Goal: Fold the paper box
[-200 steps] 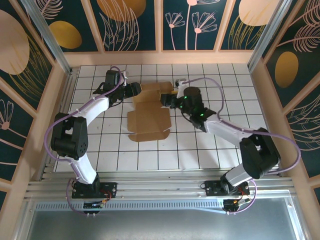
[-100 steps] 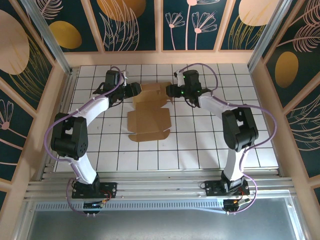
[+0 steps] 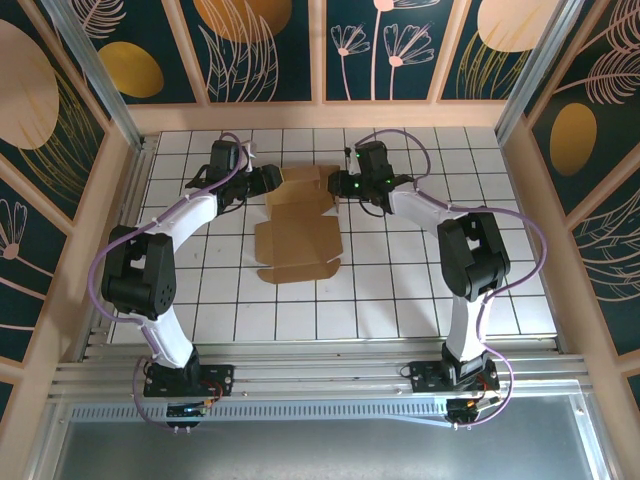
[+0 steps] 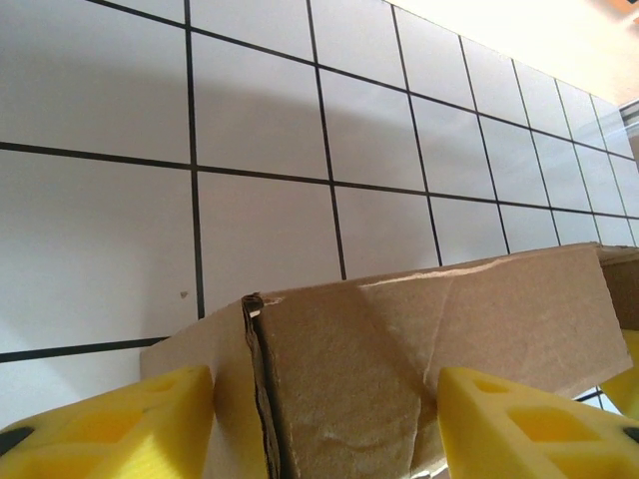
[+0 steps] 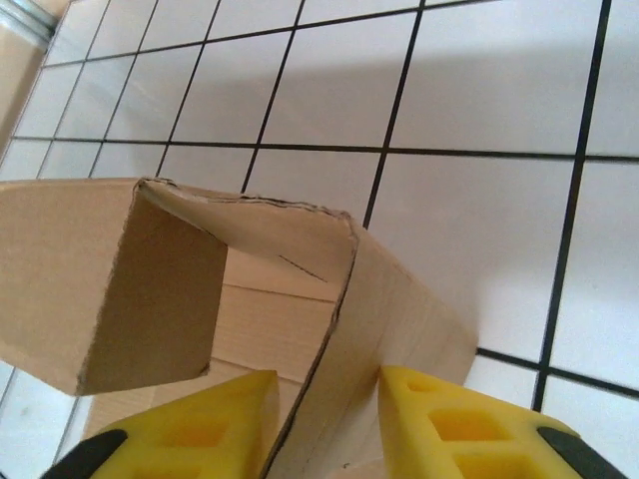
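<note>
The paper box [image 3: 298,232] lies half folded on the white tiled table [image 3: 400,290], with its far end between both arms. The right gripper [image 5: 329,424] has its open fingers astride 1 raised wall. The left gripper [image 4: 324,434] has a flap between its 2 fingers [image 4: 110,424]; I cannot tell if it presses.

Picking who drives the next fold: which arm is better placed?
Right, probably. The right gripper has a raised flap of the paper box between its open fingers, while the left gripper sits wide apart around a panel.

Matt brown cardboard paper box [image 4: 399,349], fibrous cut edges, smooth white tiled table [image 4: 260,120], yellow plastic jaws
</note>
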